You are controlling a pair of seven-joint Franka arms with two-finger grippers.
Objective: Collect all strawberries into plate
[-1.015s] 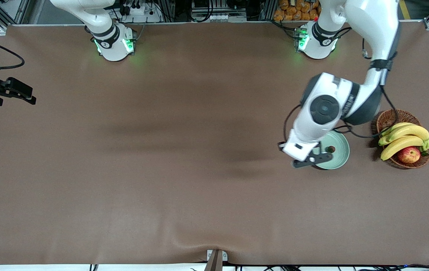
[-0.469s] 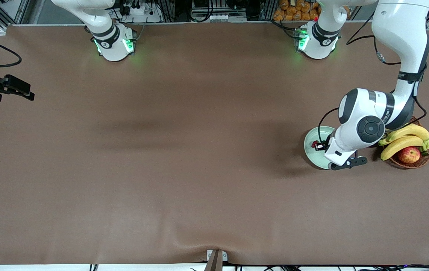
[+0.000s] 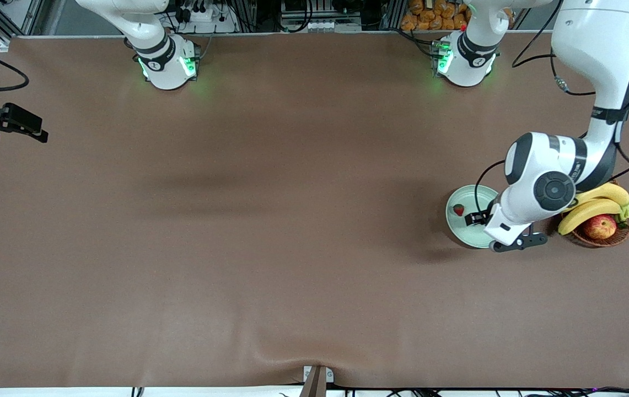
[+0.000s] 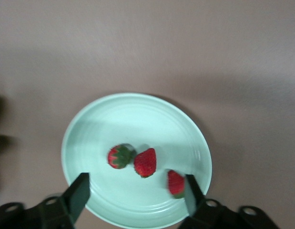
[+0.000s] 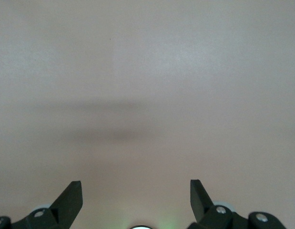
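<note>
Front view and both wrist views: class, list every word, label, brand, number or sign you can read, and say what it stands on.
None can be read.
Left arm: small dark marking on its forearm band, too small to read.
Plate, strawberries, table: plain, no text.

Left gripper: moved from the plate's edge toward the right arm's end to over its basket-side edge; fingers, shut about two seconds ago, now spread wide and empty.
Strawberries: three now lie loose in the plate; one was in it a second ago.
Right gripper: drifted slightly toward the robots' bases.
</note>
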